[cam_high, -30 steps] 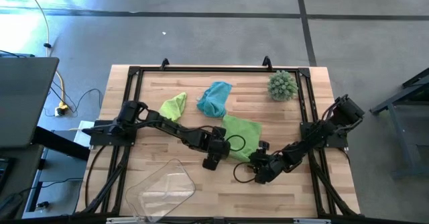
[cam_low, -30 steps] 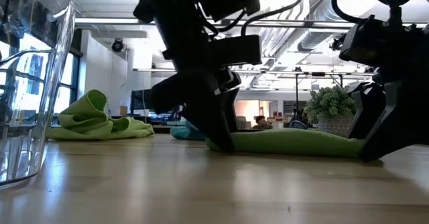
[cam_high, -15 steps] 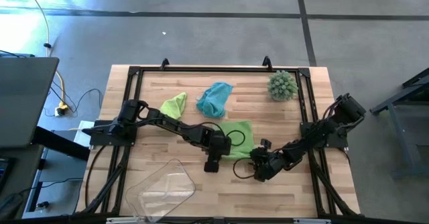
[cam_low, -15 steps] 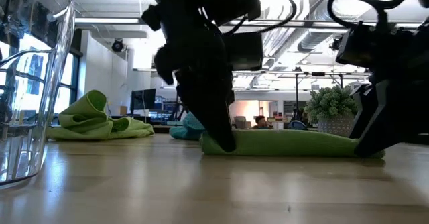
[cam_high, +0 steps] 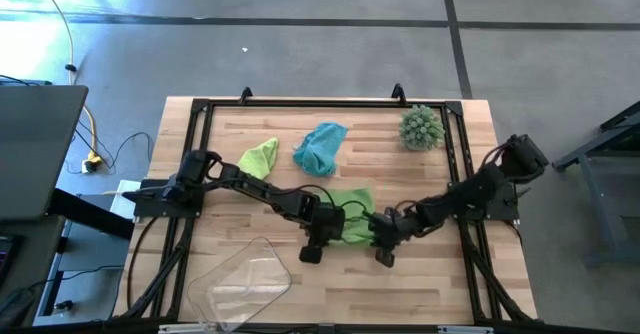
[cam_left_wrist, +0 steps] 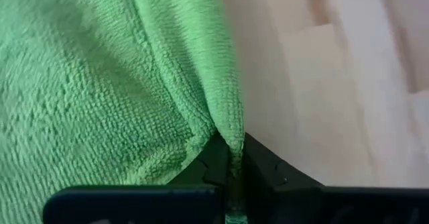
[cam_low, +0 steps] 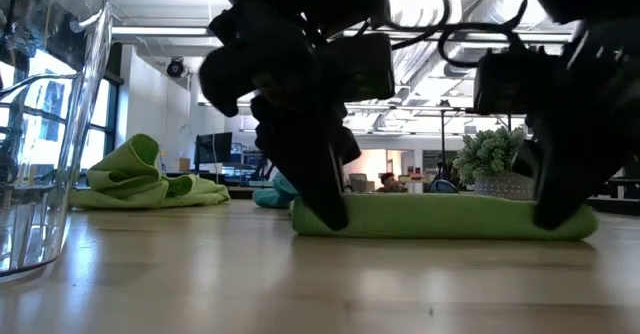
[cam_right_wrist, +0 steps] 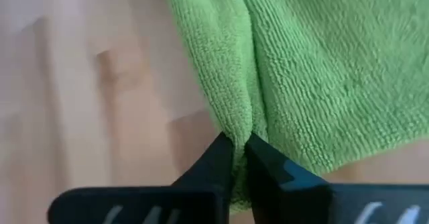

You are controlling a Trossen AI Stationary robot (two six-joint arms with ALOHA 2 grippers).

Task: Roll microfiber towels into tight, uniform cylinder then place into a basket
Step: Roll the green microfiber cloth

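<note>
A lime green microfiber towel (cam_high: 350, 214) lies on the table's near middle. In the low view it shows as a low band (cam_low: 440, 217). My left gripper (cam_high: 331, 231) is shut on its near left corner, and my right gripper (cam_high: 376, 232) is shut on its near right corner. Another lime green towel (cam_high: 260, 157) and a teal one (cam_high: 320, 146) lie crumpled farther back. The clear basket (cam_high: 240, 279) stands at the near left. My left gripper pinches a raised fold of the towel's edge (cam_left_wrist: 230, 138) between its two fingers, at the near left corner (cam_low: 318, 220). The fingers come down from above. The rest of the towel lies on the table. My right gripper pinches a fold of the towel's edge (cam_right_wrist: 236, 131) between its two fingers, at the near right corner (cam_low: 570, 222). The fingers point down at it. The towel stays on the table and runs level between the two grippers.
A spiky grey-green potted plant sits at the far right corner. The basket's clear wall (cam_low: 40, 124) stands close to the low camera. A black frame (cam_high: 330, 102) runs around the table top. Bare wood shows near the front edge.
Both grippers have shut on the towel's near corners, the left one first. My right gripper has stayed in nearly the same place, at the towel. The towel has drawn together toward the near edge and covers less of the table.
</note>
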